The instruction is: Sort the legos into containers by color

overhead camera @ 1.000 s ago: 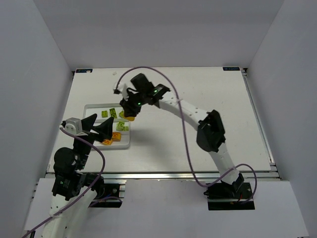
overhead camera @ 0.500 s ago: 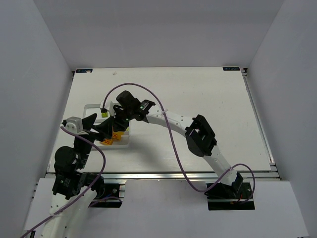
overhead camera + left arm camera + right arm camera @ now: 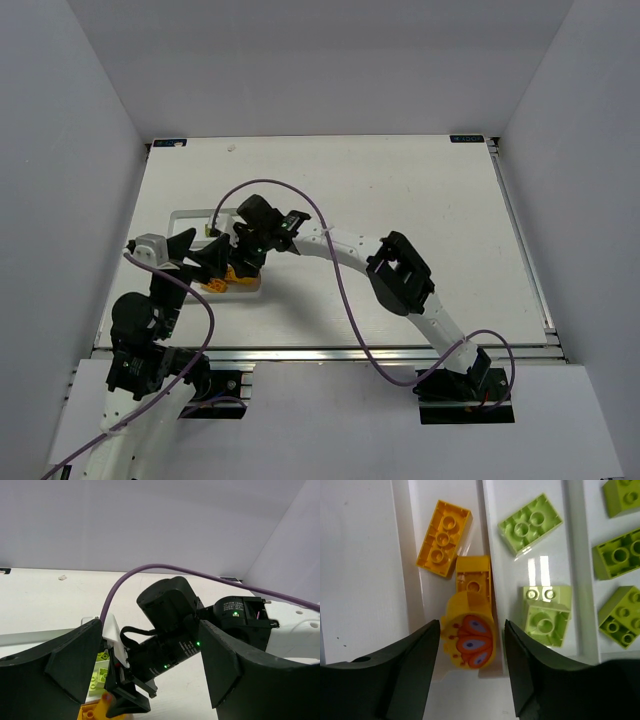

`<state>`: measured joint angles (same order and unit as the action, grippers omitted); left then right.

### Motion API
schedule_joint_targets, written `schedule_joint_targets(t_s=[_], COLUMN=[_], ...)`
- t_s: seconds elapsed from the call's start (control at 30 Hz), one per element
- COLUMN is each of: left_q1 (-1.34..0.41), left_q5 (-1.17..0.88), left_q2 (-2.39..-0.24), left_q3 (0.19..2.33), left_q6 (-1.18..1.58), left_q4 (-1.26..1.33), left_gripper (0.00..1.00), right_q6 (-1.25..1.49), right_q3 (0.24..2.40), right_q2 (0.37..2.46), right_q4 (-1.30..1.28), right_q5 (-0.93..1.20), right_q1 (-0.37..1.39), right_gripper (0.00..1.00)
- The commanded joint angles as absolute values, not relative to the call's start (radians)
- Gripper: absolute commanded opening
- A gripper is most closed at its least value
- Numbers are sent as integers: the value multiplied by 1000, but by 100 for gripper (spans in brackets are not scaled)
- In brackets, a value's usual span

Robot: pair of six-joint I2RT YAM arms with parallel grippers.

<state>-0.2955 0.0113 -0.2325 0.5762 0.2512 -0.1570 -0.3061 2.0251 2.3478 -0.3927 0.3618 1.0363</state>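
Right wrist view: the right gripper (image 3: 471,632) points at a slant down into the tray (image 3: 487,510), jaws parted wide. Between them lies a rounded yellow piece (image 3: 470,645) with a butterfly print on its face. A sliver of tray floor shows beside one finger; whether the other touches the piece cannot be told. No clamp on it.

Two orange-yellow bricks (image 3: 444,545) lie in the same compartment just beyond the piece — one tilted with its underside up, the other hard against the divider. Across the divider are five lime bricks (image 3: 531,524), two near it and three past a second ridge.

Top external: both grippers crowd over the tray at the table's left, and the right arm reaches across.

Left gripper (image 3: 151,630) — fingers spread wide, nothing between them, hovering close beside the right gripper, whose body fills the left wrist view.
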Motion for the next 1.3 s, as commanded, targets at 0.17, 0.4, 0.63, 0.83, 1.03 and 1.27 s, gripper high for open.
schedule_joint_targets(t_s=[0.17,0.4,0.63,0.83,1.03,1.27], left_q1=[-288,-288,-298,-307,-307,-316], left_q5=[6,3,-115,-302,-379,-379], left_q2=[-267,-284,-360,-481,-578,-598], left_q3=[578,580,589,603,615,615], left_q6=[245,245,230,204,190,190], left_q4=[-163,-164,-163,-150,-155,-158], left_gripper=[88,88,79,10,81,98], right_q6=[-270,-227,-155,-91,-69,-17], right_q3=[1814,1583,1246,885,659,585], right_q2=[2084,1800,1460,1061,728,603], right_q4=[-347,-324,-333,-217,-97,-74], right_q5=[379,267,176,239,158,8], right_q1=[1017,932,741,597,535,492], right_gripper=[62,62,73,31,67,89])
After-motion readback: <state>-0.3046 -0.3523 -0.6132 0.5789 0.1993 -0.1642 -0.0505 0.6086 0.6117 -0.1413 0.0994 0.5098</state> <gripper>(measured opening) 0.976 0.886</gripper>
